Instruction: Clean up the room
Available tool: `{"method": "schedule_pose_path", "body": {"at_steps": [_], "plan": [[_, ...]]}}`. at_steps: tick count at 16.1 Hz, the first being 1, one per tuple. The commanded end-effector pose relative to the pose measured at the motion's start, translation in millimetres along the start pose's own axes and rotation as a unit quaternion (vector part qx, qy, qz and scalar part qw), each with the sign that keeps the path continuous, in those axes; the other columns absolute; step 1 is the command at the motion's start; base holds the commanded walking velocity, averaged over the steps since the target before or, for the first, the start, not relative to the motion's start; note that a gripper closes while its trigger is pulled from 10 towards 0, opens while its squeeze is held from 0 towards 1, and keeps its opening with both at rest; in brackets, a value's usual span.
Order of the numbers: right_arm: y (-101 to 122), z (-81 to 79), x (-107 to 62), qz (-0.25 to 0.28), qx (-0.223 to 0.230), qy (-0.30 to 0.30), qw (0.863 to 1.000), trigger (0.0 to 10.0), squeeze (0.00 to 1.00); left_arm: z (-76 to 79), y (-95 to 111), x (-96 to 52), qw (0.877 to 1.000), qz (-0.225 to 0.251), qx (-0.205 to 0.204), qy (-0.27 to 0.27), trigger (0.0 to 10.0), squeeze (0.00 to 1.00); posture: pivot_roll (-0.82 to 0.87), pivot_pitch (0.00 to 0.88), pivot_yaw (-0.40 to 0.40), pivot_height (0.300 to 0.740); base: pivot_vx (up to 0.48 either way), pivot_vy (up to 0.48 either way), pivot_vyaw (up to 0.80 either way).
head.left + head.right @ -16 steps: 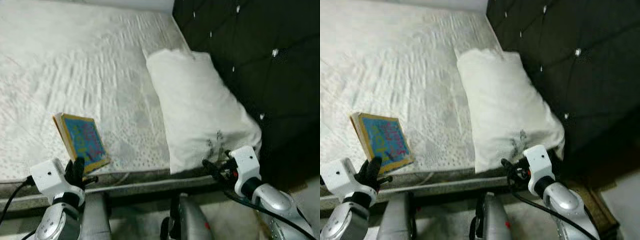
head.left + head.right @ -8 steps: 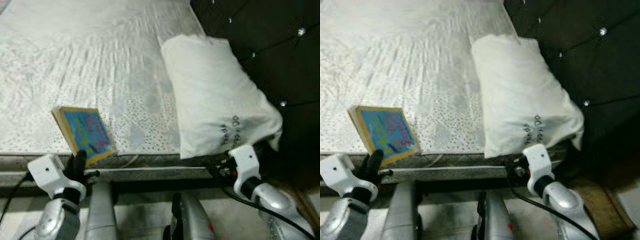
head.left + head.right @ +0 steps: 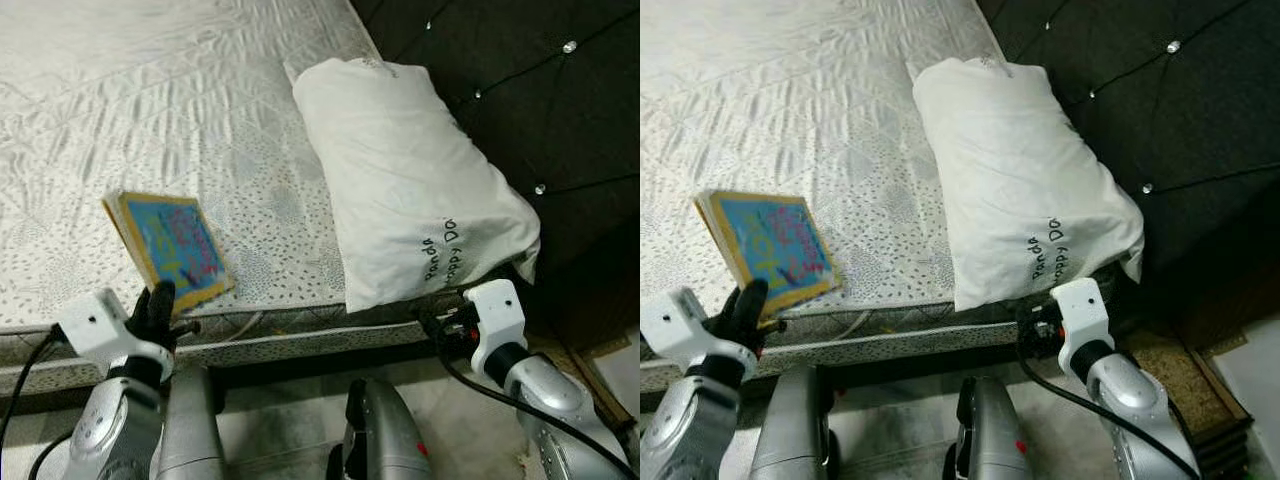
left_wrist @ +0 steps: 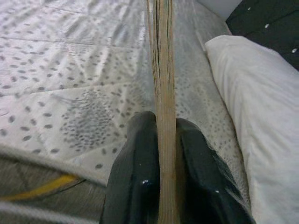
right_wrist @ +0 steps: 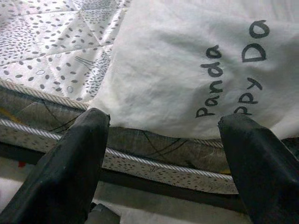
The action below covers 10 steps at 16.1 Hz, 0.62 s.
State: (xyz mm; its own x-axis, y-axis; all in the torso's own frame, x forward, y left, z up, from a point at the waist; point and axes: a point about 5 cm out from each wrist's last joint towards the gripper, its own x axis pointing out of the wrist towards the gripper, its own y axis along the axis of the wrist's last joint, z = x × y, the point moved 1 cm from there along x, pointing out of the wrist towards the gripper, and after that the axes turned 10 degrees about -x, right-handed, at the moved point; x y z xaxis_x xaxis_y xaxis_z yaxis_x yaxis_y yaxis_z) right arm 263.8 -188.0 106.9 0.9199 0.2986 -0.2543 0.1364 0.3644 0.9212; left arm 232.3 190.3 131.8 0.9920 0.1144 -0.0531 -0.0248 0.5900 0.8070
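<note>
The left gripper [image 4: 161, 186] clamps its two black fingers [image 4: 135, 177] on the lower edge of a thin square book with a yellow border and a blue cover scrawled in pink and green [image 3: 172, 250]. The book is held tilted up over the near edge of the bare white quilted mattress with a grey speckled pattern [image 3: 180, 110], its cover facing the camera; in the left wrist view it runs edge-on between the fingers, pages pressed from both sides.

The right gripper [image 5: 163, 163] hangs at the mattress's near edge with its fingers [image 5: 70, 172] spread wide and nothing between them. Just ahead of it lies a plump white pillow with black handwritten letters near its lower corner [image 3: 410, 170], its near end drooping slightly over the piped mattress border. The pillow lies along the black button-tufted upholstered headboard [image 3: 520, 90], touching it on the far side.

A yellow stripe [image 4: 42, 186] runs along the mattress side below the left gripper.
</note>
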Motion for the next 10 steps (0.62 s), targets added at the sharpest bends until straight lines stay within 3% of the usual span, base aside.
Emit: {"method": "schedule_pose_path", "body": {"at_steps": [1,10], "plan": [[-4.3,5.0,-1.7,-0.006,0.001,-0.015,1.000,10.0,0.00,4.4,2.5,1.4,1.000,0.010,-0.008,-0.013,10.0,0.00,-0.05,0.177,-0.147,0.580,0.311,0.000,0.00],[-5.1,7.6,-0.8,-0.003,-0.002,-0.029,1.000,10.0,0.00,7.3,-1.8,3.2,1.000,0.002,-0.012,-0.017,10.0,0.00,-0.05,0.172,-0.141,0.580,0.314,0.000,0.00]]}}
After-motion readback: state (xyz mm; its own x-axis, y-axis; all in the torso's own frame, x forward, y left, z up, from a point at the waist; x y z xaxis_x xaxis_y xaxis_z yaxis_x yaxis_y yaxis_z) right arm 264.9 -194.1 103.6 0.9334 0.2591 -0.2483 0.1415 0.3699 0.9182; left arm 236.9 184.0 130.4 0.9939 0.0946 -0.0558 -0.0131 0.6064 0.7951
